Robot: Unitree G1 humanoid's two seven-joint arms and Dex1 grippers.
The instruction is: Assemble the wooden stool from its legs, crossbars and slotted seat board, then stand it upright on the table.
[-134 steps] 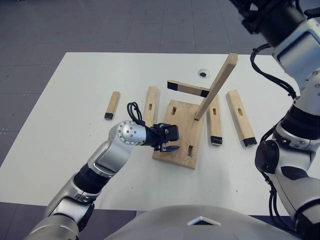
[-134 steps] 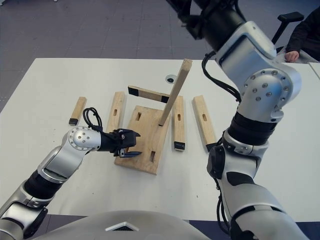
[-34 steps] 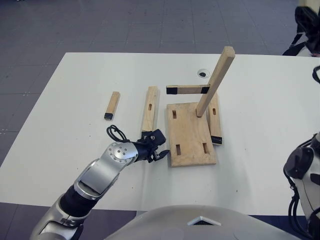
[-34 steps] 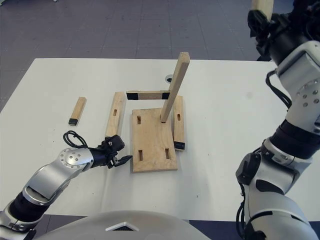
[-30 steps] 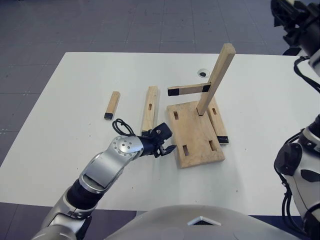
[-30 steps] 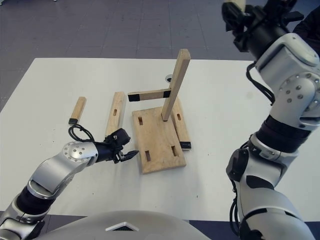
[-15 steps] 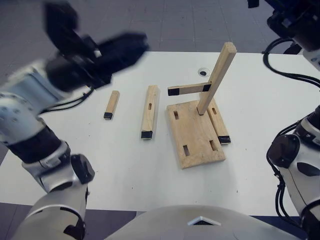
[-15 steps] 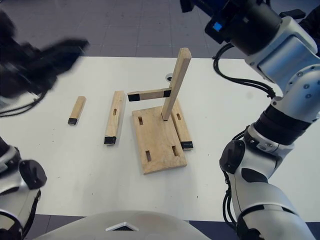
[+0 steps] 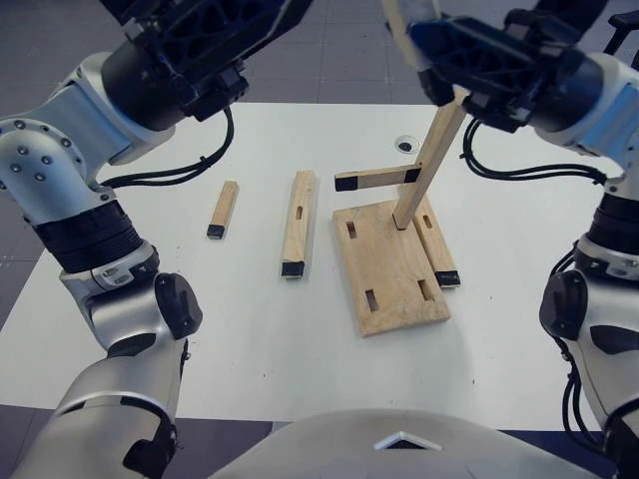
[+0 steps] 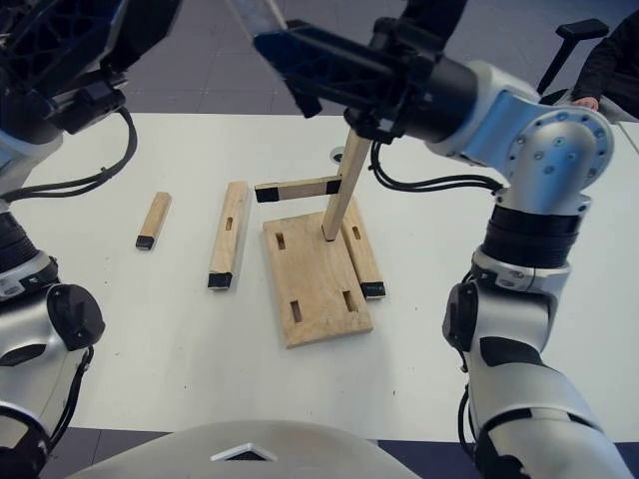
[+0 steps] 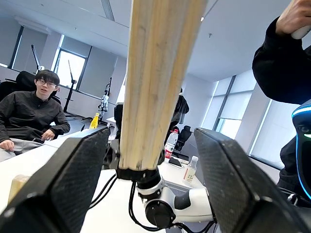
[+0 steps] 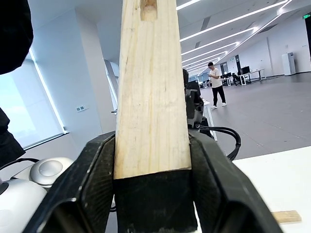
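Note:
The slotted seat board [image 9: 389, 267] lies flat on the white table [image 9: 150, 299]. One leg [image 9: 431, 150] stands in a slot of it, with a crossbar [image 9: 377, 179] sticking out sideways. High above the table my right gripper [image 12: 151, 187] is shut on another leg [image 12: 151, 87] by its black-capped end. My left gripper [image 9: 265, 20] is raised at the upper left, open. In the left wrist view that held leg [image 11: 155, 73] shows between its spread fingers [image 11: 63, 179]; how near it is I cannot tell.
A long slotted leg [image 9: 298, 222] and a short crossbar [image 9: 224, 208] lie left of the board. Another leg [image 9: 436, 249] lies against the board's right edge. A round cable hole [image 9: 406, 146] sits at the table's back.
The left arm has risen off the table. The right gripper has swung its leg leftward over the standing leg. The left gripper has left the board and gone up. The board turned earlier.

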